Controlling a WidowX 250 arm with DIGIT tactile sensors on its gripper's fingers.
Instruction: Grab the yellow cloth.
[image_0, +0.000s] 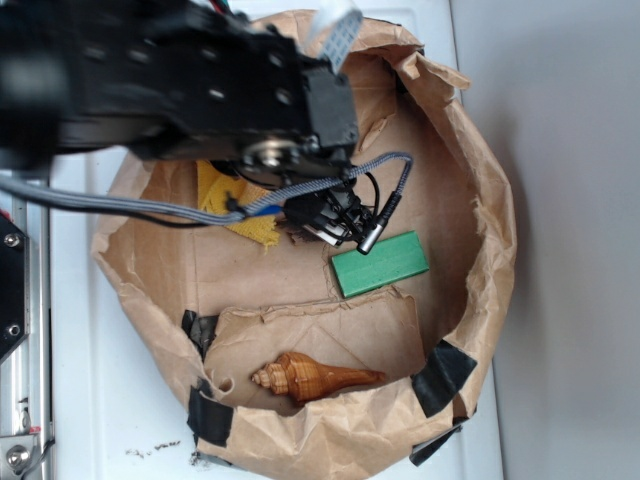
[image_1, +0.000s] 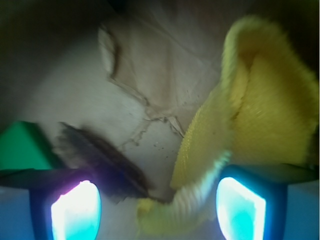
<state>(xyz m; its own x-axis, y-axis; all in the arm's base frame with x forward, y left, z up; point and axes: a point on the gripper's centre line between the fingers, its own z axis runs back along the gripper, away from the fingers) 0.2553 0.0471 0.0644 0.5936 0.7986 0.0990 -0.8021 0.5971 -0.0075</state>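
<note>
Yellow fuzzy terry cloth (image_1: 260, 115) fills the right of the wrist view, its rumpled lower edge between the spread fingers of our gripper (image_1: 158, 207). We judge the approach unfinished; moving over the cloth comes next.

The black robot arm (image_0: 190, 80) reaches in from the left; its gripper (image_1: 159, 210) points down, glowing fingers (image_1: 75, 210) spread apart.
</note>
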